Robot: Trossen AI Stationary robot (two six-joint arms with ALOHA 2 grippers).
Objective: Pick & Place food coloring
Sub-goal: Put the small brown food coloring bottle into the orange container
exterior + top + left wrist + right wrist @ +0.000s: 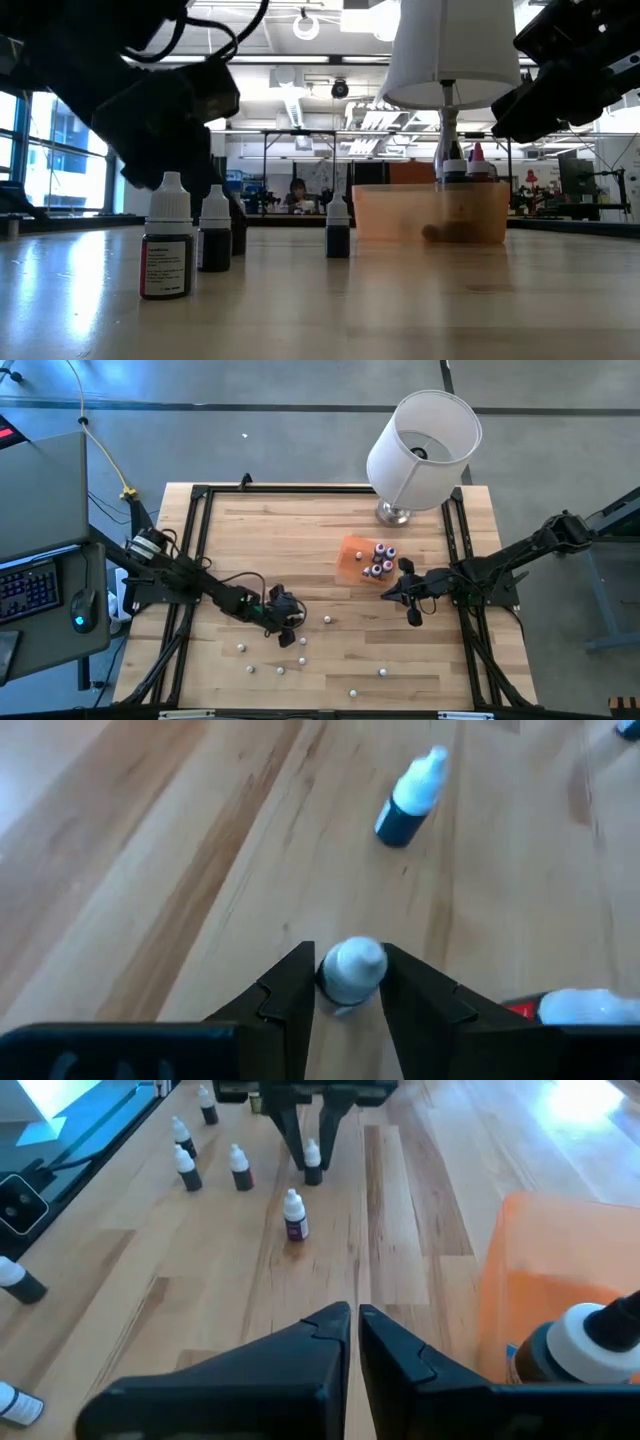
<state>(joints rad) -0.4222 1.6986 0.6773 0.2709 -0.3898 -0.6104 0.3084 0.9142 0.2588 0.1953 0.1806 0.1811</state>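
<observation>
Several tiny food coloring bottles with white caps stand scattered on the table's near half, such as one (pixel 327 619) and another (pixel 382 672). More bottles (pixel 381 560) stand in the orange tray (pixel 352 555). My left gripper (pixel 288 622) is low over the table's near left part, shut on one bottle (pixel 312 1158). Another dark bottle (pixel 408 795) stands just beyond it. My right gripper (pixel 412 612) hovers shut and empty off the tray's near right corner; one of the tray's bottles (pixel 590 1345) shows beside its fingers. My left gripper (pixel 350 985) pinches the bottle's white cap (pixel 350 965) between its two fingers. The fingers come slanting down from the table's left. The bottle is upright, and in the right wrist view its base seems to stand on the table.
A lamp with a white shade (pixel 425 440) stands on its metal base (pixel 395 513) at the far edge, just behind the tray. Black frame rails (pixel 195 550) run along the table's left and right sides. A keyboard and mouse lie off the table's left.
</observation>
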